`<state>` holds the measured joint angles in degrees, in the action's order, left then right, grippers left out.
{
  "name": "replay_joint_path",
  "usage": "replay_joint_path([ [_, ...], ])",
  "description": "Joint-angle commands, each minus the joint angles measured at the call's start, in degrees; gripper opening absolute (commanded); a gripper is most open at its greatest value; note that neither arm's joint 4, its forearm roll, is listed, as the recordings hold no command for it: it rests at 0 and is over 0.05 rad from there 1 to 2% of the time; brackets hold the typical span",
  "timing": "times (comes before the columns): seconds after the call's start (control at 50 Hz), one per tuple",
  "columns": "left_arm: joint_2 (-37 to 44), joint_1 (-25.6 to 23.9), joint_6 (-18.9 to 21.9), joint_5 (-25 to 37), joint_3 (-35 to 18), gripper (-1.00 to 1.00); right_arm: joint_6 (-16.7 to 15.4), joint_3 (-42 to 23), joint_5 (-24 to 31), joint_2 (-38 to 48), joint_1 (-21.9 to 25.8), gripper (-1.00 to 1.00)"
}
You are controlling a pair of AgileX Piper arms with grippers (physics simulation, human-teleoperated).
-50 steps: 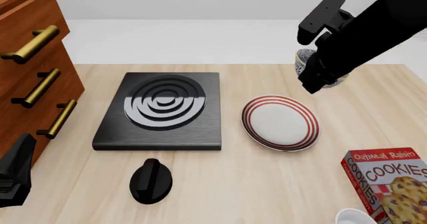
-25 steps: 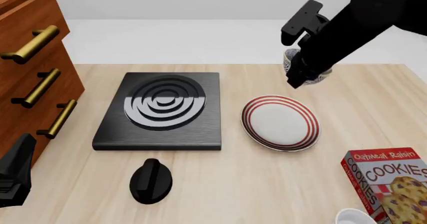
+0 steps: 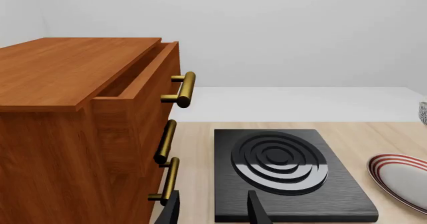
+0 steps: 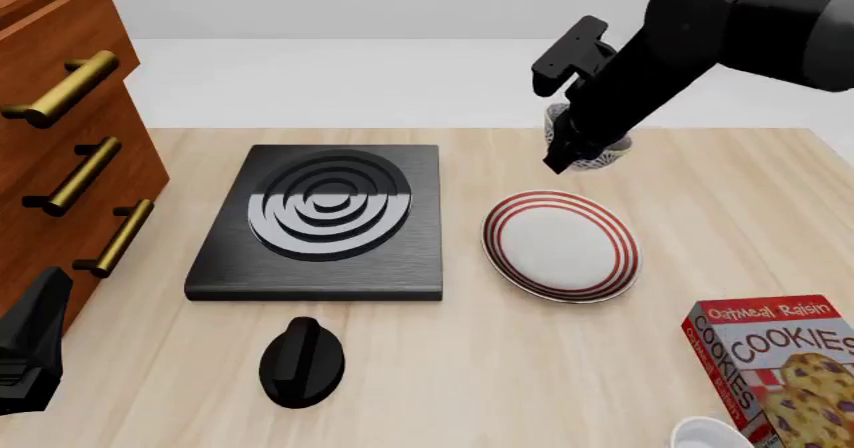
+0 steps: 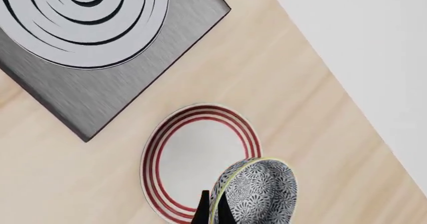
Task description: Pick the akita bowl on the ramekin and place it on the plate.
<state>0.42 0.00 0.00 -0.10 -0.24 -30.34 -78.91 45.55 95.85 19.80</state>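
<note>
Front view: the right end effector (image 4: 571,150) is gripping the akita bowl (image 4: 603,151) by its rim, holding it clear of the tabletop (image 4: 441,368) just beyond the plate (image 4: 561,245). The left end effector (image 3: 212,211) is sitting with fingers apart near the stove plate (image 3: 287,171)

The black right arm reaches in high from the right, its gripper (image 4: 577,148) tilted downward, fingers pinched on the rim of the speckled black-and-white akita bowl (image 5: 257,193). The left gripper (image 3: 212,209) sits low at the near-left, fingers parted, holding nothing.
</note>
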Motion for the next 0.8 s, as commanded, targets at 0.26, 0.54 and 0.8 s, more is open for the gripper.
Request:
replay_joint_path([
  [0.26, 0.0, 0.0, 0.0, 0.0, 0.0, 1.0, -0.08, 3.71, -5.15, 2.81, -0.64, -1.0],
  [0.54, 0.0, 0.0, 0.0, 0.0, 0.0, 1.0, -1.33, 2.34, -6.24, 5.81, -2.69, -1.0],
  [0.8, 0.0, 0.0, 0.0, 0.0, 0.0, 1.0, -1.58, 2.1, -6.88, 7.66, -2.68, -1.0],
])
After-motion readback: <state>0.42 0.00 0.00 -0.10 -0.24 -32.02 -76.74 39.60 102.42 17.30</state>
